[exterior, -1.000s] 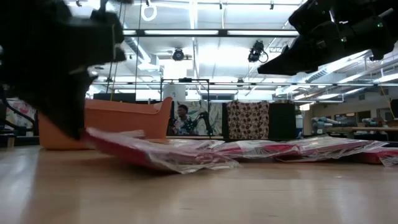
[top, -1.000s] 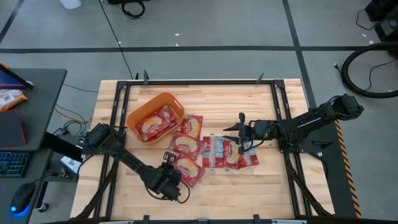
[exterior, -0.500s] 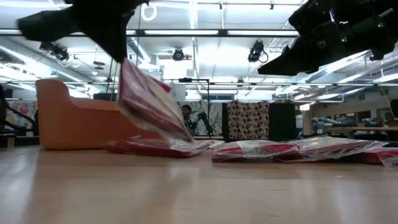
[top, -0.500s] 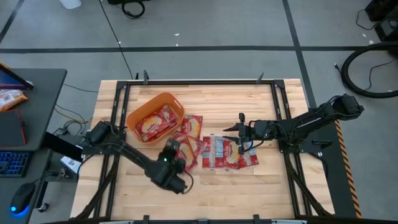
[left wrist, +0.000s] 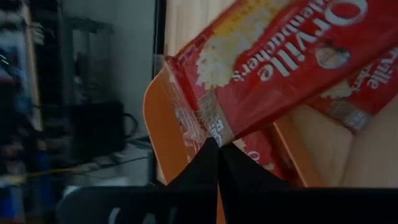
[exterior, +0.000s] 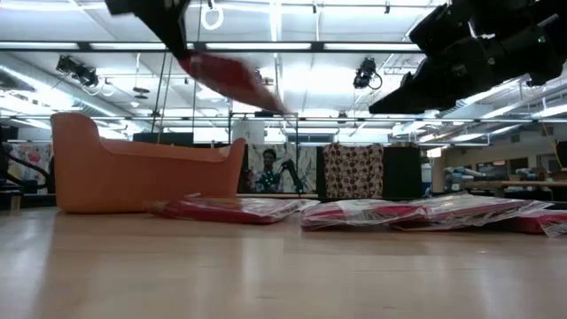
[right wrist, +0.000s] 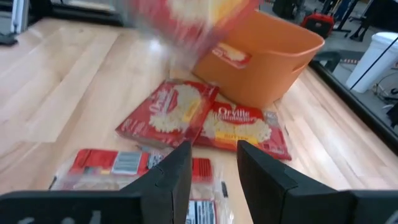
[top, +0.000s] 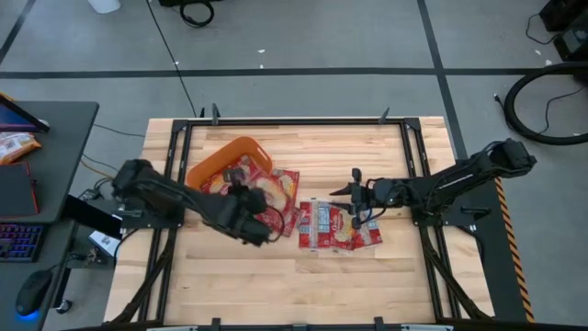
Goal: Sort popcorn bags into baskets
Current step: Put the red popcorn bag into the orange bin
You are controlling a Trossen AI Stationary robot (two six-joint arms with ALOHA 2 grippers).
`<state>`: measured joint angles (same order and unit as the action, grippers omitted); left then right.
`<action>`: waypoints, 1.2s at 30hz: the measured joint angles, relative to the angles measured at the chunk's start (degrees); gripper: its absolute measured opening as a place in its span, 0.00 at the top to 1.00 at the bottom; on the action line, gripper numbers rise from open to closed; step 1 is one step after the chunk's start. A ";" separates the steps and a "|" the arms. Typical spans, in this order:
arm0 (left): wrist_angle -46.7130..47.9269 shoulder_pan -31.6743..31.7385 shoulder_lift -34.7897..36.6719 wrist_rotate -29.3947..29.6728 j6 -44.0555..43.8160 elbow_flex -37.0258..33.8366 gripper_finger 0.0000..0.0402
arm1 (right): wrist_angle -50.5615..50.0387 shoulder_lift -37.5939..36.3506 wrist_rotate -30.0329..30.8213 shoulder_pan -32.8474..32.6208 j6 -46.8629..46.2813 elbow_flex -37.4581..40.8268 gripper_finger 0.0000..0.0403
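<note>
My left gripper is shut on a red popcorn bag, which it carries in the air near the orange basket's near right corner. The basket holds at least one red bag. Several more bags lie flat on the table: two beside the basket and a row to the right. My right gripper hovers open over the middle of that row, its fingers apart above the bags. My left gripper pinches the red popcorn bag by the edge of one short end between its two shut fingers. The bag is lifted clear of the table. It reaches away from the fingers and slants down toward its free end.
Black frame rails run along the table's left and right sides and its far edge. Bare wood lies near the front edge. A desk with a keyboard stands left of the table. A person shows in the room beyond.
My left gripper has risen from the table's near side and swung toward the far side, to the basket. The bag it holds lay on the table a second ago, then hung tilted from the fingers, and is now lifted high and clear.
</note>
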<state>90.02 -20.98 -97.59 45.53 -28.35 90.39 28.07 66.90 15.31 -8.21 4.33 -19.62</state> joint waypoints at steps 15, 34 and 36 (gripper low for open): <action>-0.05 18.95 7.61 -13.27 -9.77 -0.58 1.00 | 0.15 1.41 0.02 -0.13 -1.18 0.00 0.67; -0.79 29.00 7.37 -28.87 -13.46 -20.16 0.92 | 0.13 1.41 0.09 -1.84 -1.63 0.00 0.67; -1.85 27.91 7.35 -30.79 -13.22 -20.31 0.87 | 0.14 1.41 0.07 -1.84 -1.92 0.00 0.67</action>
<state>88.16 6.93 -90.24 14.74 -41.56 70.08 28.21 68.31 15.38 -10.04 2.41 -19.62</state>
